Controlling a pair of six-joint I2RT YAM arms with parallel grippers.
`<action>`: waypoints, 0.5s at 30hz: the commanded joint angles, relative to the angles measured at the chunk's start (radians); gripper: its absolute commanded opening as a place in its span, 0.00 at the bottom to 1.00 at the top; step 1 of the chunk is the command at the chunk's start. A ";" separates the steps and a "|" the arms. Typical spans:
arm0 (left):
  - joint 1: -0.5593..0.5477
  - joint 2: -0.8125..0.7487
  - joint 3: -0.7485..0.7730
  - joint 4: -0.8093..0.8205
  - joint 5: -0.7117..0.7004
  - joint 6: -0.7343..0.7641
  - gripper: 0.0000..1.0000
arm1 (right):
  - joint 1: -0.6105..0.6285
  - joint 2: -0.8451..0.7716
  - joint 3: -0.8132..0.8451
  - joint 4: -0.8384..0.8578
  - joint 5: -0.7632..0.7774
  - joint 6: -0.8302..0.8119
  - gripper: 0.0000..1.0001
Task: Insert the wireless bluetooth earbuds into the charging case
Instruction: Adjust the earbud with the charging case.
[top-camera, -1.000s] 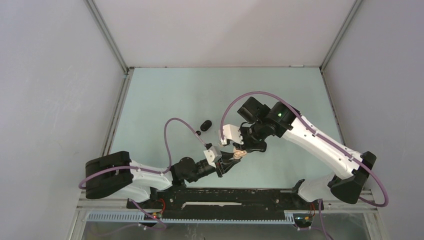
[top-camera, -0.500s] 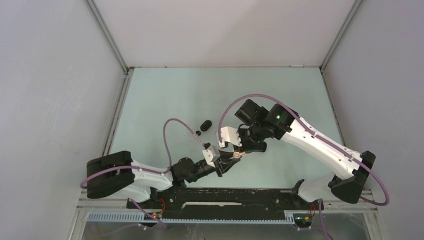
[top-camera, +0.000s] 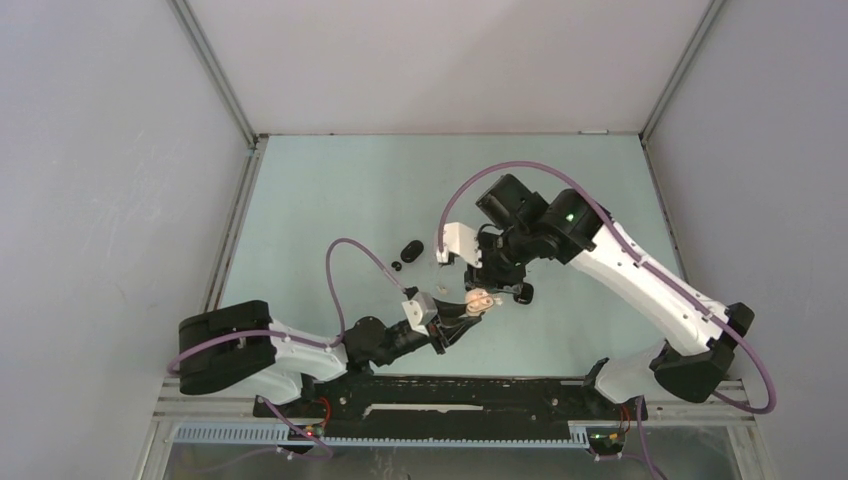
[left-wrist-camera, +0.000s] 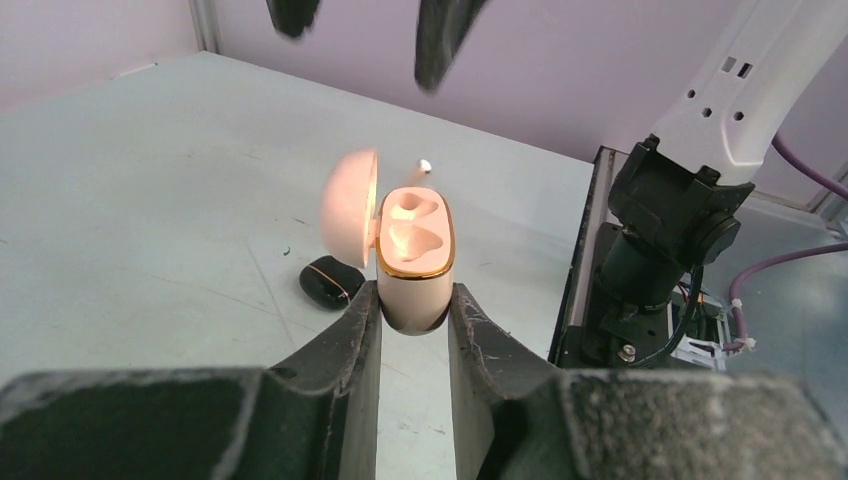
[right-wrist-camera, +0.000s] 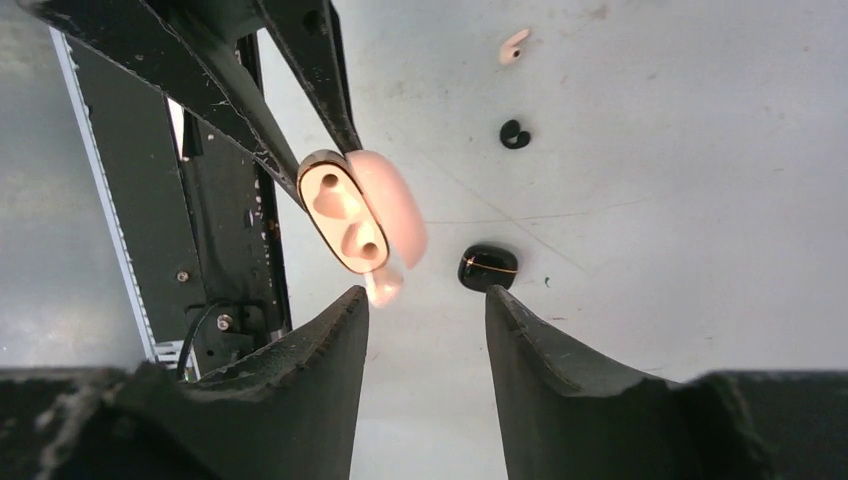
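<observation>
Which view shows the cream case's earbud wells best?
Right wrist: it looks straight into the open cream charging case, both wells plain. Left wrist sees them obliquely, above the left gripper clamping it. Top external shows only a small pale blob.

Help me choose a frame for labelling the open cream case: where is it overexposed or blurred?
Left wrist: the cream case body is sharp, but its open lid glows blown-out, and the right gripper above is blurred. Right wrist: lid washed out too, a pale smear just below it, sockets readable. Top external: evenly lit, the case only a tiny bright blob.
</observation>
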 joint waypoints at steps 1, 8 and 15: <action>0.000 0.020 -0.016 0.084 0.017 -0.002 0.00 | -0.055 -0.047 0.093 -0.059 -0.083 0.005 0.51; 0.000 0.038 -0.008 0.095 0.078 0.008 0.00 | -0.179 -0.111 0.024 -0.103 -0.214 -0.101 0.52; 0.000 0.004 -0.038 0.087 -0.010 0.004 0.00 | -0.386 -0.235 -0.319 0.106 -0.236 -0.138 0.42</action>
